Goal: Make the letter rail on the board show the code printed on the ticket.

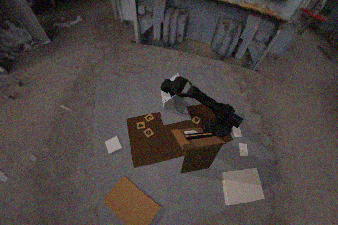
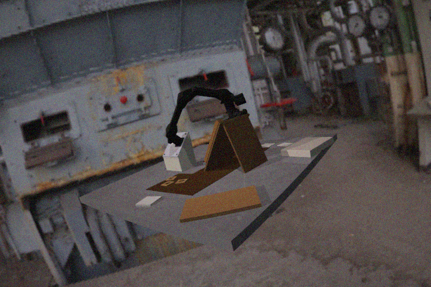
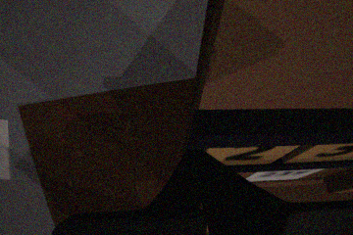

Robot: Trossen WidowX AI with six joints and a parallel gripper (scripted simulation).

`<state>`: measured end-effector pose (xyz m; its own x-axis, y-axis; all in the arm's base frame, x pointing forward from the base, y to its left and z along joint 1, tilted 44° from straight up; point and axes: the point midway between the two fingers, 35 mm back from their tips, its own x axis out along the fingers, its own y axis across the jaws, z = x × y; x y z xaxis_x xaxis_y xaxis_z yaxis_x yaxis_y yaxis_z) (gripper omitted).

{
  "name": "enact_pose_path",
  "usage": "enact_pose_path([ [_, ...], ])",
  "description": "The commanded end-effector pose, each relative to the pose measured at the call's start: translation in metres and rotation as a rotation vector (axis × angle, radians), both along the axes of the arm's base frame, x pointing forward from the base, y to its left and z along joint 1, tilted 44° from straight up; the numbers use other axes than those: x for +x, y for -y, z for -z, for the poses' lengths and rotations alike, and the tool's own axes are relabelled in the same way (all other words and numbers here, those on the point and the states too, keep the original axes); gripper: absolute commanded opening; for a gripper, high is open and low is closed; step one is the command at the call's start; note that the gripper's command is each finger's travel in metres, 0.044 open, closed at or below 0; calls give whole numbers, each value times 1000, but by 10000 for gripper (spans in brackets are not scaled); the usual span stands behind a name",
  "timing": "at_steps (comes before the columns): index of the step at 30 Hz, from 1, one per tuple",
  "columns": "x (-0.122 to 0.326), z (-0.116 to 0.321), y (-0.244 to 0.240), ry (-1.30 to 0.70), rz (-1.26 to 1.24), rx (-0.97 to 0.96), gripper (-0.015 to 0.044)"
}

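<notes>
While shut fingers hover, rail [image 1: 200, 135] [image 3: 282, 119] beside

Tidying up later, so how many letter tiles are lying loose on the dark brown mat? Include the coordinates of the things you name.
4: three grouped on the left [image 1: 149, 117] [image 1: 140, 125] [image 1: 148, 132], one behind the board [image 1: 195, 119]. The arm may hide others.

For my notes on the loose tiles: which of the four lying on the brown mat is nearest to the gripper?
The B tile, alone beside the board; the other three are grouped farther away.
</notes>
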<state>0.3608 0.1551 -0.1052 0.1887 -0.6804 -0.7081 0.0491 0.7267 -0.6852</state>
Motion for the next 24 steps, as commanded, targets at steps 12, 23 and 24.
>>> enact_pose_path([
  [12, 3, -10, 1, 5, -7, 2, 0],
  [23, 3, -12, 4, 5, -7, 1, 0],
  [24, 3, -12, 4, 5, -7, 1, 0],
])
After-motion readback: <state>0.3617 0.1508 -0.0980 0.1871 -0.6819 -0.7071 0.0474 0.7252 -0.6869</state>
